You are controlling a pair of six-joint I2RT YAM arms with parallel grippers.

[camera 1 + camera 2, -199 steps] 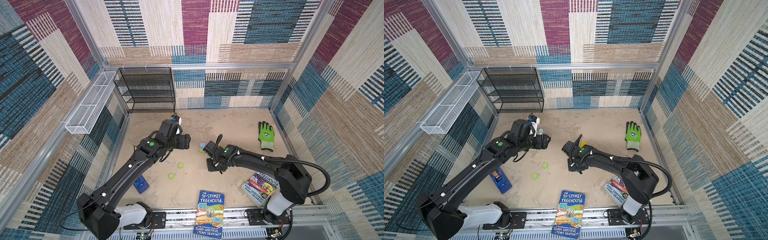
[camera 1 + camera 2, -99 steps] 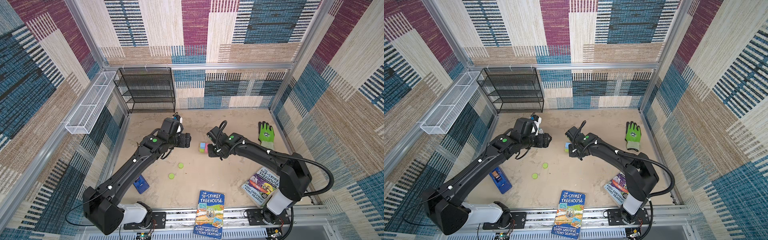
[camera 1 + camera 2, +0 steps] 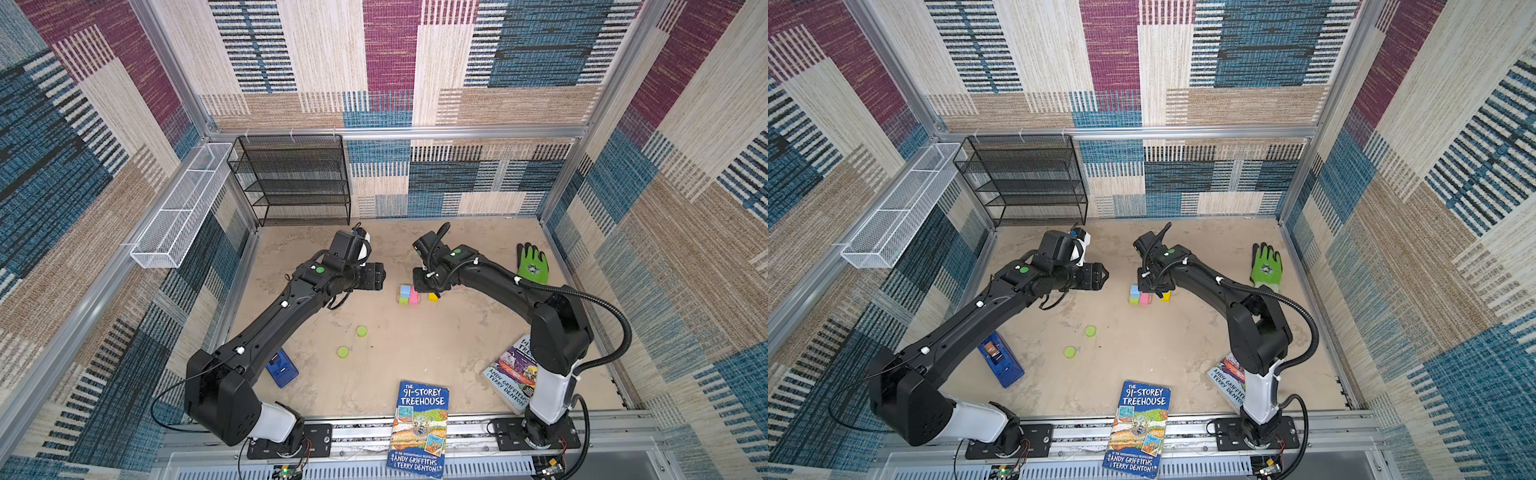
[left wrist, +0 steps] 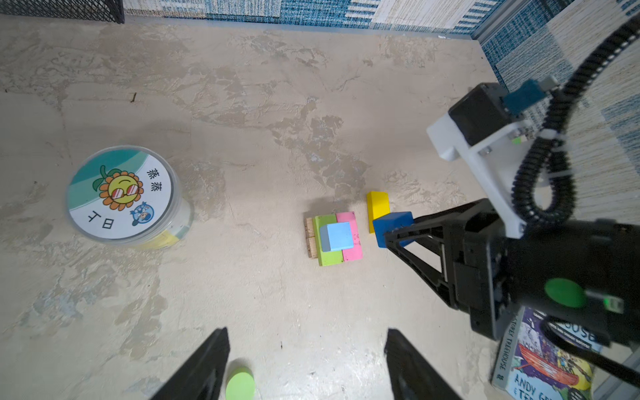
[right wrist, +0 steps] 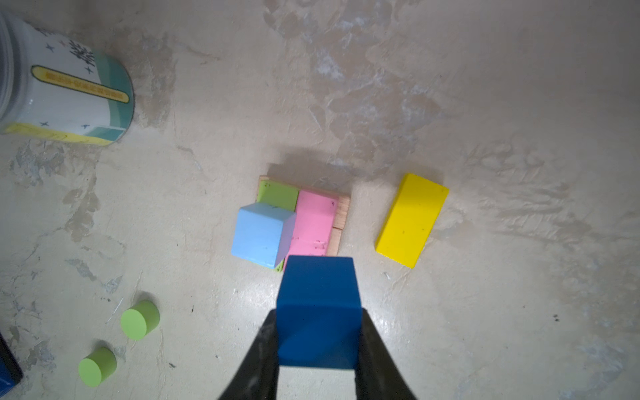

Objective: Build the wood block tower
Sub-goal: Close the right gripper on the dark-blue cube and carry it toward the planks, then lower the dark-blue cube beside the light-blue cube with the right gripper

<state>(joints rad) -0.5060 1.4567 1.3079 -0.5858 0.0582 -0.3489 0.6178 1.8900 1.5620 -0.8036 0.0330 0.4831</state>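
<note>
- In both top views, the part-built tower (image 3: 409,294) stands mid-bench (image 3: 415,374), under the right claw (image 3: 427,287). The left claw (image 3: 382,277) hangs near it on the opposite side. A yellow oblong (image 3: 433,296) lies just beside the stack, and two lime round pieces (image 3: 1090,331) sit apart, nearer the front.
- Also in both top views, a white wire basket (image 3: 174,216) hangs on the left wall and a black mesh rack (image 3: 291,178) stands against the back wall. A blue case (image 3: 1000,361) lies by the left arm; what it holds cannot be made out.
- Left wrist view: the left claw (image 4: 306,334) is spread wide with nothing between its fingers. A round tin (image 4: 121,194) stands upright, well apart from the tower, with its lid on and its contents hidden. The right claw (image 4: 398,235) grips a dark-blue cube (image 4: 391,225) over the yellow oblong's edge, on the side away from the stack.
- Right wrist view: the right claw (image 5: 318,332) is clamped on the dark-blue cube (image 5: 318,294), at the edge of the stack. Two tan bars (image 5: 341,214) lie on the bench. A lime oblong (image 5: 278,195) and a pink oblong (image 5: 313,221) lie side by side across them. A light-blue cube (image 5: 261,233) sits on top, mostly over the lime.
</note>
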